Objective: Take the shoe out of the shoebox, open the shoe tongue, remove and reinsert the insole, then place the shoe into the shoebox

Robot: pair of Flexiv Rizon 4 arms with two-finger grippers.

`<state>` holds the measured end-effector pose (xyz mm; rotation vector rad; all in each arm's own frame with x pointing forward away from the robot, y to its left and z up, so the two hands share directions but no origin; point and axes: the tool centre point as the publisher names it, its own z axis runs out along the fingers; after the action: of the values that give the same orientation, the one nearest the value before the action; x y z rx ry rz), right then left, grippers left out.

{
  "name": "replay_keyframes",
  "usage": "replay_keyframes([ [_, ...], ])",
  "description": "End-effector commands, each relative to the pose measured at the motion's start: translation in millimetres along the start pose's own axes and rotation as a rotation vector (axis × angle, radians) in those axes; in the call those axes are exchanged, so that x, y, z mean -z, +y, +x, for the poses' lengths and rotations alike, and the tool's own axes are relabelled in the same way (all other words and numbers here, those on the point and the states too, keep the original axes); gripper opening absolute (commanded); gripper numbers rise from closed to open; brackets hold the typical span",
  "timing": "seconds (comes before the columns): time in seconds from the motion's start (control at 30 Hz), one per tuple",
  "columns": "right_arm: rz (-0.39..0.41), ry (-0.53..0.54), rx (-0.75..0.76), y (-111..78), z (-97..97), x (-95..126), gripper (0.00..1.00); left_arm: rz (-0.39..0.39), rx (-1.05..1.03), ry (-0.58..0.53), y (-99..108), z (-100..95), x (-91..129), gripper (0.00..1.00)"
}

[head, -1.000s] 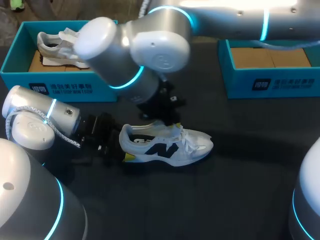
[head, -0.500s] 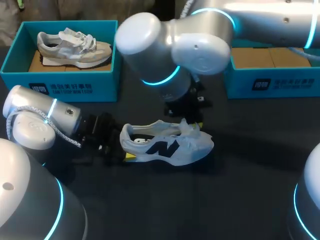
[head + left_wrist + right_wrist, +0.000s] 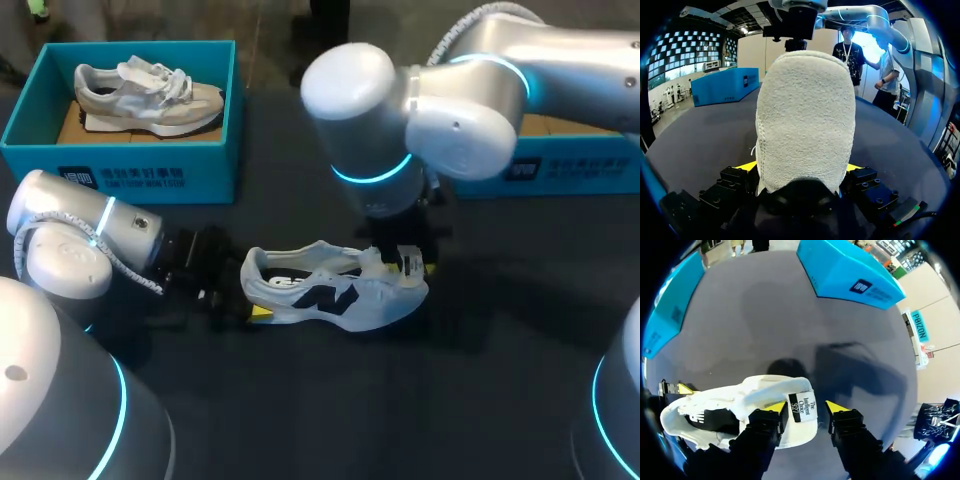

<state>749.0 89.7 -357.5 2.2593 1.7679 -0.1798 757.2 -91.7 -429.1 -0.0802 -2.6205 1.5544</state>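
Note:
A white sneaker [image 3: 335, 295] with a dark logo lies on its sole on the dark table, toe to the right. My left gripper [image 3: 255, 308] is at its heel. In the left wrist view the towelling heel [image 3: 805, 115] fills the gap between the yellow tips, so my left gripper [image 3: 802, 167] is shut on it. My right gripper [image 3: 405, 265] hangs over the toe end. In the right wrist view the pulled-up tongue [image 3: 802, 407] with its label stands between the parted fingers of my right gripper [image 3: 806, 407], with a gap on one side.
A blue shoebox [image 3: 120, 165] at the back left holds a second, greyish sneaker [image 3: 150, 95]. Another blue shoebox [image 3: 560, 160], with a brown cardboard floor, stands at the back right, partly hidden by my right arm.
My right arm has moved right along the shoe from its middle to the toe end, drawing the tongue forward, and its fingers have parted. The left arm has kept still.

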Motion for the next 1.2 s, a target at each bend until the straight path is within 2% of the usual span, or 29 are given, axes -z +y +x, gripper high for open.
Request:
replay_keyframes([
  [0.03,0.004,0.022,-0.013,-5.6,3.0,-12,0.49,-0.003,0.000,0.001,3,-1.5,-3,0.00],
  [0.13,0.015,0.024,-0.016,-7.1,4.5,-15,0.52,-0.003,0.000,0.001,3,-1.5,-3,0.00],
  [0.2,0.018,0.025,-0.019,-7.5,5.2,-15,0.58,-0.003,0.000,0.001,3,-1.5,-3,0.00],
  [0.27,0.018,0.026,-0.020,-8.0,6.8,-11,0.76,-0.003,0.000,0.001,3,-1.5,-3,0.00],
  [0.3,0.012,0.025,-0.018,-8.0,7.3,-7,0.94,-0.003,0.000,0.001,3,-1.5,-3,0.00],
  [0.33,-0.001,0.022,-0.018,-7.5,5.2,-4,1.00,-0.003,0.000,0.001,3,-1.5,-3,0.00],
  [0.5,-0.038,0.024,-0.004,-6.6,6.6,18,1.00,-0.003,0.000,0.001,3,-1.5,-3,0.00],
  [0.63,-0.077,0.059,0.068,-2.0,12.0,37,1.00,-0.003,0.000,0.001,3,-1.5,-3,0.00],
  [0.9,-0.212,0.159,0.381,8.5,43.1,83,1.00,-0.003,0.000,0.001,3,-1.5,-3,0.00],
  [1.2,-0.304,0.187,0.711,13.3,70.9,115,1.00,-0.003,0.000,0.001,3,-1.5,-3,0.00],
])
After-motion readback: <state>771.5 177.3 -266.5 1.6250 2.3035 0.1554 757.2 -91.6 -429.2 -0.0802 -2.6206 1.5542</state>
